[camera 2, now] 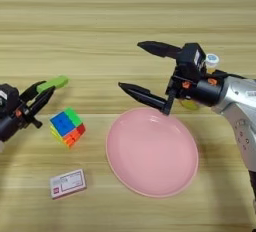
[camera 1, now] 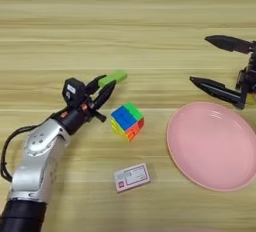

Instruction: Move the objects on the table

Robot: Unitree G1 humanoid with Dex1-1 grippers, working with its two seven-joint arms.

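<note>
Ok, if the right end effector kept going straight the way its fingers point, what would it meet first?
Probably nothing: the open right end effector points toward the robot's left over bare table, passing beyond the green block held by the left end effector, though depth is unclear.

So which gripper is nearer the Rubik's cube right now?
Left. The left gripper, holding the green block, sits just up-left of the Rubik's cube; the right gripper is open beyond the pink plate.

You see the small flat bright-green rectangular block (camera 1: pixel 112 78) raised just beyond and slightly left of the multicoloured Rubik's cube (camera 1: pixel 127 121), which sits on the wide light-wood table (camera 1: pixel 130 21); the white-capped orange-juice bottle (camera 2: pixel 211 61) stands far right.
</note>
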